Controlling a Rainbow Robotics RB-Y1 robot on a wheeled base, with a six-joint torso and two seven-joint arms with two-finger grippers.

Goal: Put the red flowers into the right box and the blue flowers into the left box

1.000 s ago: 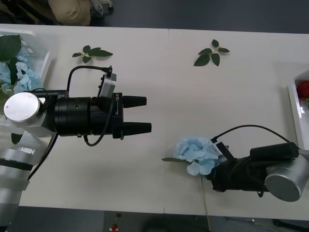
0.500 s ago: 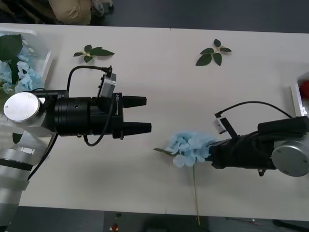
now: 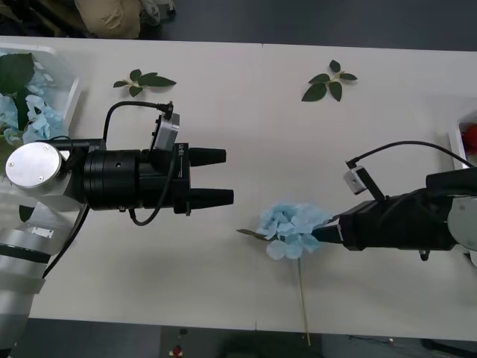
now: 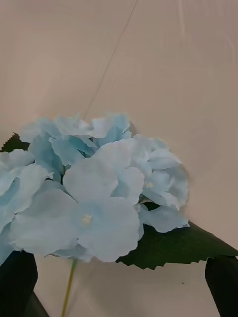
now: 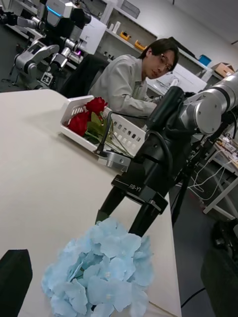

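One blue flower (image 3: pixel 289 227) lies on the table front of centre, its thin stem running toward the near edge; its pale head also shows in the wrist views (image 4: pixel 94 193) (image 5: pixel 99 270). My right gripper (image 3: pixel 322 233) sits just right of the head, low over the table, fingers open and pointing at it. My left gripper (image 3: pixel 227 177) hovers open left of the flower, holding nothing. More blue flowers (image 3: pixel 30 112) lie in the left box (image 3: pixel 68 95) at the far left. The red flowers (image 5: pixel 88 116) lie in the right box (image 5: pixel 124 132), whose edge (image 3: pixel 456 153) shows at the far right.
Two flowerless green leaf sprigs lie near the far edge, one at the left (image 3: pixel 145 80) and one at the right (image 3: pixel 328 83). Bare tabletop stretches between the two arms and the far edge.
The blue flower slid left and its stem kept pointing toward the near edge, then stayed put. My right gripper rose and drew back to the right of the head. The left arm held still.
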